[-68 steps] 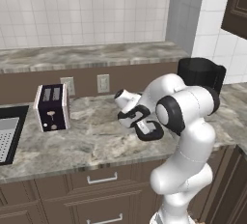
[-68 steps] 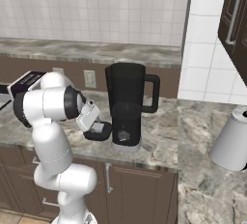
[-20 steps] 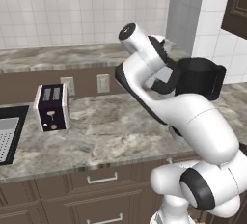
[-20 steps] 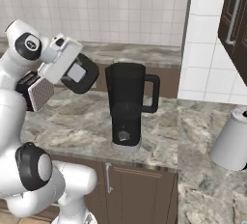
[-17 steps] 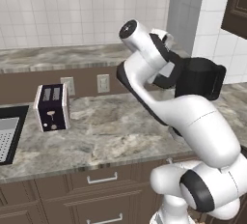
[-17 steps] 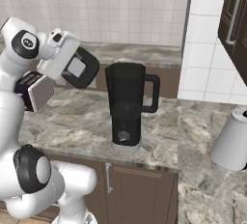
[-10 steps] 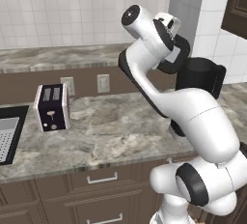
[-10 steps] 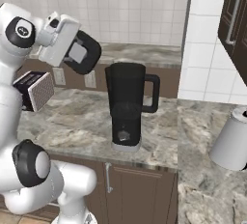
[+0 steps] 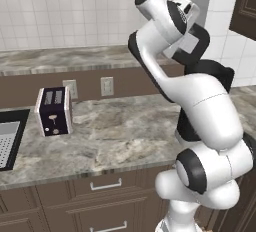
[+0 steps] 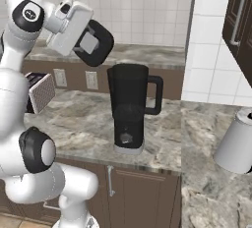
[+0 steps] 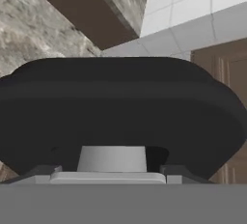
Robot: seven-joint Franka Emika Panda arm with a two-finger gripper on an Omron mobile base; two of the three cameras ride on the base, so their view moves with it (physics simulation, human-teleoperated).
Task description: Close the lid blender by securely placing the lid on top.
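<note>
My gripper [image 10: 87, 42] is raised high and shut on the lid [image 10: 95, 42], a flat black rounded-square cap with a grey square centre. The lid is tilted on edge, up and to the left of the blender [image 10: 130, 107]. The blender is a tall black jug with a side handle on a light grey foot, standing on the counter with its top uncovered. In the left base view the lid [image 9: 195, 51] hangs above the blender [image 9: 212, 73], which my arm mostly hides. The lid's black body [image 11: 120, 107] fills the hand view, and my fingertips show along the bottom there.
A black-and-white toaster [image 9: 52, 111] stands on the marble counter [image 9: 115, 131] to the left, with a sink [image 9: 7, 138] at the far left. A white kettle [image 10: 236, 141] sits on the counter at the right. Dark cabinets [image 10: 241, 20] hang at the upper right.
The arm has lifted the lid off the counter and carried it up and toward the blender; over the last second it rose further and moved closer to the jug's top.
</note>
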